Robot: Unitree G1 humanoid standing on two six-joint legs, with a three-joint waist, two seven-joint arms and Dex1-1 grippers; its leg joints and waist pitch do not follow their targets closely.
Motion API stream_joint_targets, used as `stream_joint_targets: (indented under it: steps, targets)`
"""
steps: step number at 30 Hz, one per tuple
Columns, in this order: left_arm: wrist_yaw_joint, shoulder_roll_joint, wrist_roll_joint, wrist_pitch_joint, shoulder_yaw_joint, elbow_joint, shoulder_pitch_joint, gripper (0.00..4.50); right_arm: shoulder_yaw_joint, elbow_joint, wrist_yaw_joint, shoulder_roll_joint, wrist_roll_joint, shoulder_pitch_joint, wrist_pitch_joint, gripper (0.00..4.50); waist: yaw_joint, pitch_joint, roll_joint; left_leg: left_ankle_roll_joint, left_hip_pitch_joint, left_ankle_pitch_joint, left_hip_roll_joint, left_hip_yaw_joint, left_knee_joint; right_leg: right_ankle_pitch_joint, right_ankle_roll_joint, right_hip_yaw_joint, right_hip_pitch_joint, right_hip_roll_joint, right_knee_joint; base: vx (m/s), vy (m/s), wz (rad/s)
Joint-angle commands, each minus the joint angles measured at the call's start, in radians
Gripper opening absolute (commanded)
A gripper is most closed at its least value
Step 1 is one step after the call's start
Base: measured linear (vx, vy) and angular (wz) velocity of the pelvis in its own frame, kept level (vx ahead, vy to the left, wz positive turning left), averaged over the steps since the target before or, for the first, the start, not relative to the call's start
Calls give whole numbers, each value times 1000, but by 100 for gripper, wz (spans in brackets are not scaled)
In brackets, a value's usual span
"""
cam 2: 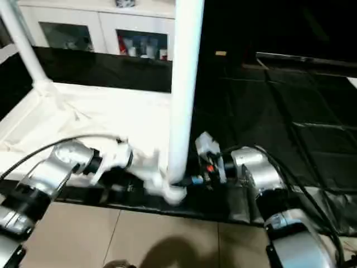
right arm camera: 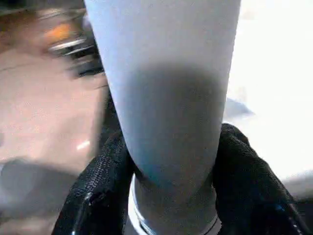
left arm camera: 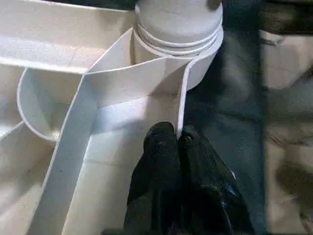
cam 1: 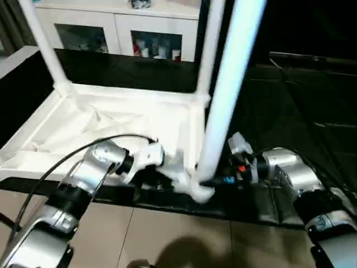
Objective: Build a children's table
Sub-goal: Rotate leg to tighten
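The children's table top (cam 1: 128, 120) lies upside down, white, with its ribbed underside facing up. Two legs (cam 1: 44, 44) (cam 1: 209, 50) stand upright in its far corners. A third leg (cam 1: 228, 84) stands in the near right corner socket (cam 1: 201, 192). My right gripper (right arm camera: 171, 161) is shut on this leg just above the socket, one black finger (right arm camera: 102, 181) on each side. My left gripper (left arm camera: 177, 142) is shut on the thin rim wall (left arm camera: 183, 98) of the top, right beside the same socket (left arm camera: 178, 29).
A white cabinet with glass doors (cam 1: 117, 28) stands behind the table top. The top rests on a black mat (cam 1: 290, 111) that spreads to the right. Beige floor (cam 1: 167, 234) lies in front, under my forearms.
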Motion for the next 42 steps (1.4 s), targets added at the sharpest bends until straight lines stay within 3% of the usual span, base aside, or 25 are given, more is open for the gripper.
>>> stream_joint_targets:
  steps: [1, 3, 5, 7, 8, 13, 16, 17, 20, 24, 30, 33, 35, 42]
  targets:
    - [101, -74, -27, 52, 17, 15, -26, 0, 28, 12, -86, 68, -10, -27, 11, 198, -9, -64, -4, 36, 6, -156, 58, -25, -70, -362, -108, 68, 59, -113, -96, 0, 0, 0]
    - [191, -123, -37, 98, 50, 58, -59, 0, 17, 77, -266, 125, -49, -63, 9, 197, -18, -64, -5, 33, 4, -159, 57, -27, -70, -369, -107, 67, 60, -114, -96, 0, 0, 0]
    - [306, -176, -36, 138, 87, 114, -96, 0, -21, 143, -455, 197, -85, -108, 34, 196, -38, -64, -8, 18, 0, -150, 50, -30, -69, -400, -95, 62, 66, -114, -99, 0, 0, 0]
    - [337, -187, -34, 143, 96, 129, -105, 0, -31, 154, -494, 213, -93, -118, 42, 195, -42, -66, -10, 23, 2, -133, 47, -28, -67, -387, -93, 65, 63, -114, -101, 0, 0, 0]
    - [420, -220, -29, 153, 126, 168, -133, 0, -45, 181, -599, 252, -109, -144, 58, 195, -44, -66, -11, 37, 4, -123, 47, -24, -65, -361, -101, 68, 60, -112, -102, 0, 0, 0]
    - [528, -264, -30, 160, 170, 213, -169, 0, -53, 223, -702, 303, -122, -180, 99, 195, -44, -72, -6, 66, 5, -83, 53, -23, -63, -207, -153, 71, 60, -111, -83, 0, 0, 0]
    - [548, -276, -29, 165, 176, 213, -175, 0, -62, 232, -694, 317, -125, -186, 97, 195, -39, -71, -4, 76, 5, -89, 55, -23, -64, -196, -154, 71, 61, -112, -82, 0, 0, 0]
    - [547, -277, -26, 164, 174, 210, -174, 0, -67, 230, -685, 320, -122, -185, 90, 228, -39, -70, -3, 75, 5, -99, 56, -23, -65, -198, -155, 72, 62, -114, -83, 0, 0, 0]
    - [543, -274, -18, 155, 170, 212, -169, 0, -75, 233, -681, 325, -126, -186, 73, 268, -40, -68, -3, 66, 6, -123, 56, -24, -67, -230, -151, 71, 62, -114, -87, 0, 0, 0]
    - [524, -259, -12, 136, 172, 221, -162, 0, -82, 227, -670, 319, -129, -182, 59, 285, -41, -68, -1, 61, 7, -129, 58, -25, -68, -233, -151, 73, 62, -115, -88, 0, 0, 0]
    - [442, -197, -5, 106, 154, 198, -119, 0, -89, 173, -549, 251, -122, -129, 32, 349, -39, -68, -4, 78, 5, -119, 57, -23, -68, -217, -148, 73, 63, -114, -86, 0, 0, 0]
    - [395, -171, -7, 88, 144, 176, -96, 0, -88, 143, -479, 205, -114, -99, 19, 377, -33, -65, -8, 85, 4, -124, 57, -23, -68, -254, -135, 72, 65, -116, -90, 0, 0, 0]
    - [307, -128, -6, 55, 119, 149, -66, 0, -89, 112, -372, 130, -99, -66, 0, 402, -30, -65, -7, 83, 4, -125, 58, -24, -69, -272, -127, 71, 65, -114, -92, 0, 0, 0]
    - [135, -59, 4, -49, 59, 111, -29, 0, -88, 38, -141, 14, -70, -27, -17, 445, -20, -67, -3, 92, 4, -127, 61, -22, -67, -260, -130, 70, 61, -111, -88, 0, 0, 0]
